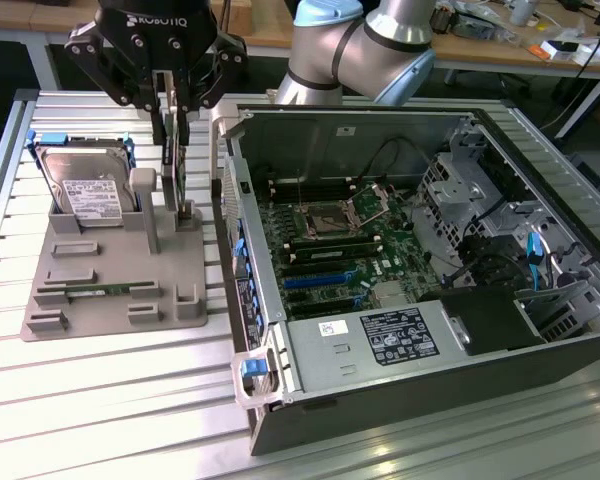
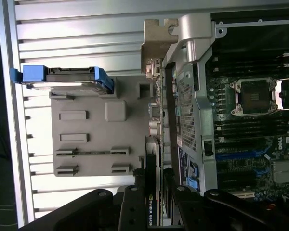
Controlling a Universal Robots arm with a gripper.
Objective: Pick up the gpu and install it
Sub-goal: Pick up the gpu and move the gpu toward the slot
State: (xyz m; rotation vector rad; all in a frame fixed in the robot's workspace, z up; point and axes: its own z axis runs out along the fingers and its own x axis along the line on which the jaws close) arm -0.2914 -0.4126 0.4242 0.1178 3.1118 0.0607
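One ribbed aluminium worktop [image 1: 110, 400] carried everything. On it, toward the exterior view's right, lay one open dark-grey metal computer case [image 1: 430, 400], its green motherboard [image 1: 350, 250] facing up with a single bare processor socket [image 1: 325, 213]. One silver-and-blue robot arm [image 1: 360, 45] reached over the case's far edge toward the exterior view's left.

Beside the case sat one flat grey plastic fixture tray [image 1: 120, 255]. It held two parts. One boxy silver hard drive with a white label and blue side rails [image 1: 85, 190] stood on edge at the tray's far end. One thin dark graphics card, the gpu [image 1: 183, 175], was held upright in the air by the tool, its lower edge clear above the tray. One narrow green memory stick [image 1: 95, 292] lay flat in a slot near the tray's front.

The single black tool [image 1: 175, 135] hung straight above the gpu, partly closed, its two fingers clamped against the card's two faces near the upper edge. In the wrist view the gpu [image 2: 154, 120] ran edge-on away from the tool [image 2: 155, 192].

One grey upright post [image 1: 147, 205] rose just beside the card on the hard-drive side. The case's pale side wall stood just beside the card on the other, between it and the motherboard.
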